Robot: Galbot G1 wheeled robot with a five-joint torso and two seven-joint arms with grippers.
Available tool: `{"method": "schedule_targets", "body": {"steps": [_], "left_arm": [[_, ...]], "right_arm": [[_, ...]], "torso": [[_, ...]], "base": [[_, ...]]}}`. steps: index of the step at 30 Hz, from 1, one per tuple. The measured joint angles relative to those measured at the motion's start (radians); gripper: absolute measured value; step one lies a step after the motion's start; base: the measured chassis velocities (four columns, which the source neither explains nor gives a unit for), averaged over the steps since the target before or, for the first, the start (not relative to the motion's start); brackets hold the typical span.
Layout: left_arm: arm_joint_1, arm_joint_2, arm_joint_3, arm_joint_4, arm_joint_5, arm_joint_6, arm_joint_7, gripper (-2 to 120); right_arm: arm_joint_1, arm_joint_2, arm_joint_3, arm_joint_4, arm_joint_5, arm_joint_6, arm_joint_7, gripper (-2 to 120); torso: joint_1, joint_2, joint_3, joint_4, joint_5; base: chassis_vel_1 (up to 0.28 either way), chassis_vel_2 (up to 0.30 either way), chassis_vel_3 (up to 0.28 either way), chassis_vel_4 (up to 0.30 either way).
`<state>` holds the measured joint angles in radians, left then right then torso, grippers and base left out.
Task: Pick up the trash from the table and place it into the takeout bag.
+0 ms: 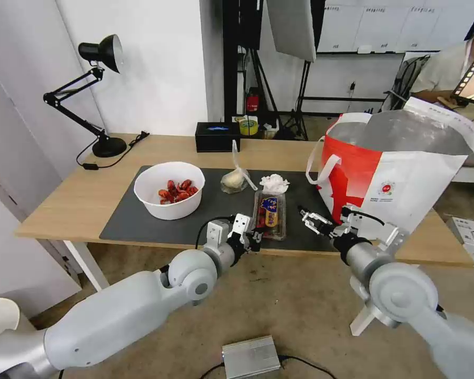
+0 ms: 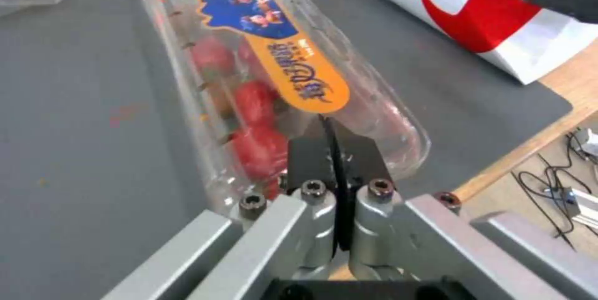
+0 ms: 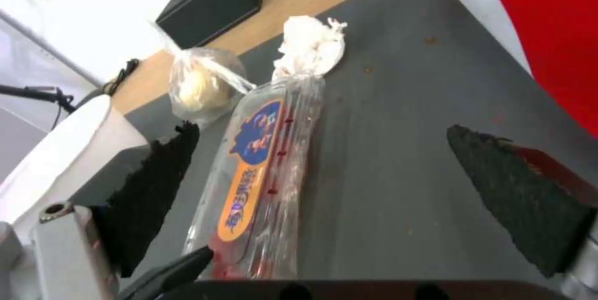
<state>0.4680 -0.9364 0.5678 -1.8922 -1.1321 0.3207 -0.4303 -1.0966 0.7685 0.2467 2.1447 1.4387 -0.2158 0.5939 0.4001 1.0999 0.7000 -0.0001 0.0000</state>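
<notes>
Clear plastic clamshell [image 1: 269, 213] is lying on the worktop's grey mat [image 1: 142, 216], the left hand hovering shut over its near end; the right hand [image 1: 306, 217] is hovering wide beside the takeout bag [image 1: 405, 184].

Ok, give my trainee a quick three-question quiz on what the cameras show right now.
1. True or false: the white round bowl of red crawfish shells sits inside the white-and-red foil-lined takeout bag.
2. Whose fingers are spread open? A) the left gripper, at the near end of the clear hinged plastic clamshell; B) the right gripper, above the dark grey mat beside the bag.
3. What lies at the clamshell's far end?
Key: 1 false, it stands on the mat. 2 B. 3 the crumpled white tissue.
</notes>
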Motion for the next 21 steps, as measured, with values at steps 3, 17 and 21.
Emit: {"method": "schedule_targets", "body": {"steps": [3,17,21], "left_arm": [[-0.014,-0.006,0.014,0.004,-0.006,-0.001,0.000,0],[-0.043,-0.016,0.041,0.015,-0.022,-0.021,-0.009,0],[-0.041,-0.012,0.035,0.012,-0.026,-0.022,-0.012,0]], "right_arm": [[0.017,0.005,0.001,-0.010,0.014,-0.012,0.016,100],[0.192,0.048,-0.021,-0.098,0.188,-0.135,0.140,100],[0.211,0.064,-0.032,-0.120,0.214,-0.165,0.152,100]], "torso": [[0.000,0.000,0.000,0.0000,0.0001],[0.000,0.000,0.000,0.0001,-0.0001],[0.000,0.000,0.000,0.0000,0.0000]], "base": [[0.000,0.000,0.000,0.000],[0.000,0.000,0.000,0.000],[0.000,0.000,0.000,0.000]]}}
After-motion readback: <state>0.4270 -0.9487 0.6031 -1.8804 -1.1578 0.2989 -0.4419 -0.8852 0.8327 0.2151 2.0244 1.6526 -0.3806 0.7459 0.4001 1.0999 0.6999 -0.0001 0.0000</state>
